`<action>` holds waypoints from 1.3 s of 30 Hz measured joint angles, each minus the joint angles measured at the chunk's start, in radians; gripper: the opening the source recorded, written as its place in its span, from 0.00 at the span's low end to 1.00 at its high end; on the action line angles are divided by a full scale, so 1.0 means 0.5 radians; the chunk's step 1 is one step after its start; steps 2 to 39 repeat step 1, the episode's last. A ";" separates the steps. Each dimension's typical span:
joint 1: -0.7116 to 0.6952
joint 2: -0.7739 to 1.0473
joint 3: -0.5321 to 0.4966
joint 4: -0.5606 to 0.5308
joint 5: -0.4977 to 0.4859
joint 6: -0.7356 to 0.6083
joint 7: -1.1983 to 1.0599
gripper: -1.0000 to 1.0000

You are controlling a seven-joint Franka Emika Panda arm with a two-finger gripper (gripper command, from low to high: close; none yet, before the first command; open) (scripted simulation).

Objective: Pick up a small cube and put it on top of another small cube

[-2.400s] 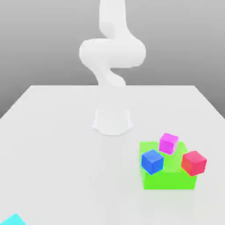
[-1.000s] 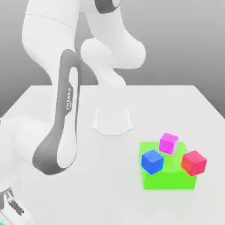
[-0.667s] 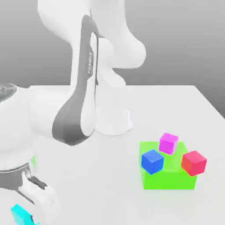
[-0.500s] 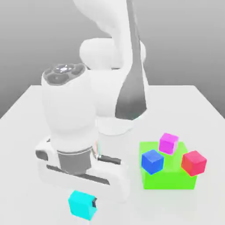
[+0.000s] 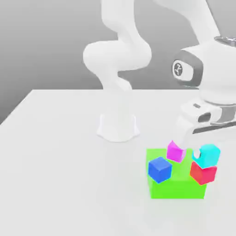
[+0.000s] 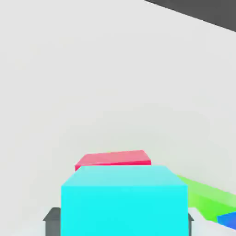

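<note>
The small cyan cube (image 5: 209, 155) sits on top of the small red cube (image 5: 203, 173), a bit shifted toward the exterior view's right, so part of the red top stays uncovered at the other side. In the hand view the cyan cube (image 6: 124, 200) is very near the camera, and behind it the top face of the red cube (image 6: 114, 159) is seen as a thin strip.

The red cube rests at the right corner of the big green block (image 5: 176, 187), w/ one side hanging a little over the block's edge. On the same block stand a blue cube (image 5: 160, 169), toward the exterior view's left, and a magenta cube (image 5: 175, 150), further back; both are apart from the red/cyan pair. In the hand view the green block (image 6: 209, 199) and a small piece of the blue cube (image 6: 228, 220) are visible.

The gripper (image 5: 201, 154) is directly above the stack, its white hand just over the cyan cube. Dark finger parts show at both sides of the cyan cube in the hand view; if they touch it or not, I cannot tell for sure, so whether the pincer is released or gripping is not clear.

All stands on a white table (image 5: 60, 161); the arm's round base (image 5: 118, 126) is at the middle, well apart from the block.
</note>
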 joint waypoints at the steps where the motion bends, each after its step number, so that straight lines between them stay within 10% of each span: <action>1: -0.001 0.000 0.000 0.000 0.000 0.000 0.000 1.00; 39: -0.001 0.000 0.000 0.000 0.000 0.000 0.000 1.00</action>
